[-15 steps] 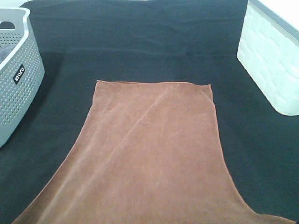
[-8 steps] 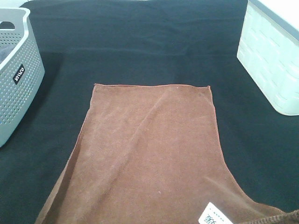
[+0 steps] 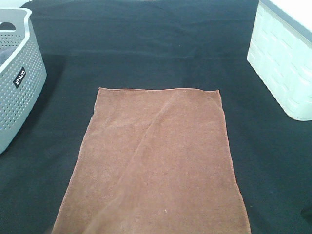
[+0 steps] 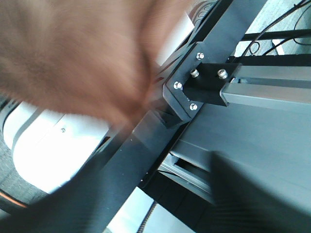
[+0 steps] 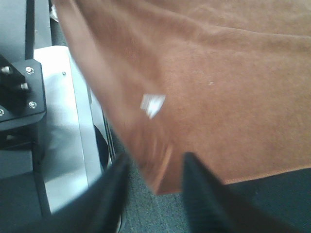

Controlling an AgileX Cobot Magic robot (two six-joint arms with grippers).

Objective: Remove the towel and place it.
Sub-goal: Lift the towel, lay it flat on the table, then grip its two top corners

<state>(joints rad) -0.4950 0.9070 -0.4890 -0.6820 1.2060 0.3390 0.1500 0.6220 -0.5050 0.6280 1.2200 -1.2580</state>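
Note:
The brown towel (image 3: 156,161) lies spread flat on the black tablecloth (image 3: 146,44), its near end running off the picture's bottom edge. Neither gripper shows in the exterior high view. In the left wrist view my left gripper (image 4: 155,208) has its dark, blurred fingers (image 4: 248,194) apart with nothing between them, and a blurred part of the towel (image 4: 77,53) is beyond it. In the right wrist view my right gripper (image 5: 155,194) stands open. A blurred towel corner (image 5: 160,174) with a white tag (image 5: 153,104) hangs loose between its fingers (image 5: 104,194).
A grey perforated basket (image 3: 17,83) stands at the left edge of the table. A white woven-pattern basket (image 3: 282,63) stands at the right back. Black metal frame bars (image 4: 214,87) and white parts of the robot base (image 5: 58,121) lie below the table's near edge.
Both grippers have opened and let go of the towel's near corners. The near end, spread wide and lifted before, has dropped and narrowed. The tag seen at the bottom right is gone from the exterior view.

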